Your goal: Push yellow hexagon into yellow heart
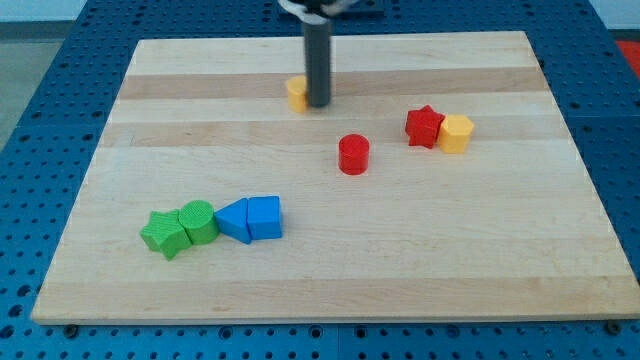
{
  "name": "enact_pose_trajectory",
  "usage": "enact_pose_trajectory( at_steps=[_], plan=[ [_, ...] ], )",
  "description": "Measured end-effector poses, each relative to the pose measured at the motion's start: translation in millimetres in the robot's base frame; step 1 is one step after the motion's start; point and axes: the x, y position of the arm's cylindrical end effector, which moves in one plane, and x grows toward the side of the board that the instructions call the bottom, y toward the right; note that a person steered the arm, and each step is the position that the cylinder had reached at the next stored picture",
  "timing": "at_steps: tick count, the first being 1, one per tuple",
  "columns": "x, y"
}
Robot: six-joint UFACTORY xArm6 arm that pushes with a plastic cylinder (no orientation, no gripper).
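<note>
Board [330, 250]: my tip [319, 104] maybe touching half-hidden yellow block [296, 92].

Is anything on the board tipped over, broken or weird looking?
Nothing stands out. All the blocks sit flat on the wooden board. The only thing hard to see is one yellow block near the view's top, partly hidden behind my tip, so its shape cannot be told. The other yellow block touches the red star.

The wooden tabletop [400, 260] carries a yellow block [296, 92] at top, a red cylinder [353, 154], a red star [424, 126] touching a yellow hexagon [456, 133] at right, and a green star [165, 233], green cylinder [199, 221] and two blue blocks [251, 218] in a row at lower left.
</note>
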Motion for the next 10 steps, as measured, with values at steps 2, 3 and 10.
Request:
enact_pose_trajectory(
  at_steps=[2, 3, 10],
  plan=[
    [-30, 75],
    [-30, 184],
    [107, 270]
  ],
)
